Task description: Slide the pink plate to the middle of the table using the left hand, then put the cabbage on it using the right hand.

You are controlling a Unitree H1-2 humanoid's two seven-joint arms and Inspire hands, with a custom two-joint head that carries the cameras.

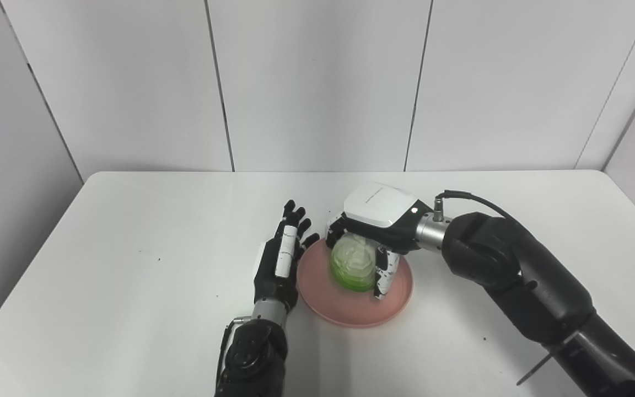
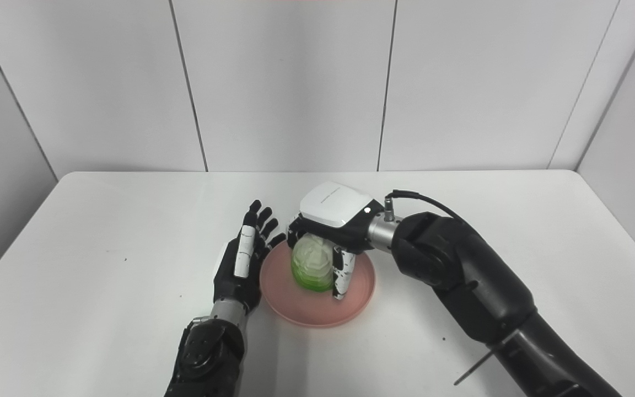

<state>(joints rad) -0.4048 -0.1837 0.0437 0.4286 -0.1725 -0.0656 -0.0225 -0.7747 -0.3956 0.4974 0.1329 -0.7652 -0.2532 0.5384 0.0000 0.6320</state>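
Left robot hand point(image 1: 280, 259) open, fingers straight, edge-on against the left rim of the pink plate point(image 1: 354, 311), holding nothing. Plate sits mid-table point(image 1: 130, 248). Cabbage point(image 1: 354, 264) upright on the plate. Right robot hand point(image 1: 375, 231) over it from the right, fingers wrapped around the cabbage, gripping it.

Two head cameras look down, sharing the white table point(image 1: 130, 264).

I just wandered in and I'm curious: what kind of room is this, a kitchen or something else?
Probably a robot test room, not a kitchen. The white table stands bare against plain white wall panels, and on it is only a pink plate with a cabbage, held by the right hand.
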